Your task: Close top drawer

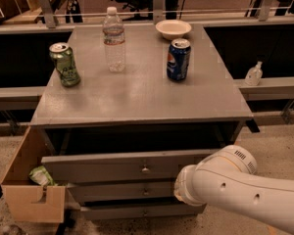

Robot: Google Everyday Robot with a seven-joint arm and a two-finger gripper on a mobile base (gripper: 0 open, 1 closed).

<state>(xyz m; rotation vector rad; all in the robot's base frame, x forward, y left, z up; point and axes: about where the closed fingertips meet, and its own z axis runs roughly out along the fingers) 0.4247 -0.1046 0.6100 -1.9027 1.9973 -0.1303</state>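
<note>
The top drawer (103, 166) is a wide grey front with a small metal knob (145, 169), below the grey cabinet top (142, 97). It stands out a little from the cabinet, with a dark gap above it. My white arm (225, 185) reaches in from the lower right. Its rounded end (183, 190) is up against the drawer fronts, right of the knob. The gripper is hidden behind that end of the arm.
On the cabinet top stand a green can (65, 64), a water bottle (114, 39), a blue can (178, 58) and a white bowl (173, 28). Two slimmer drawer fronts (127, 192) lie below the top drawer. A tan cardboard box (27, 190) stands at the cabinet's left.
</note>
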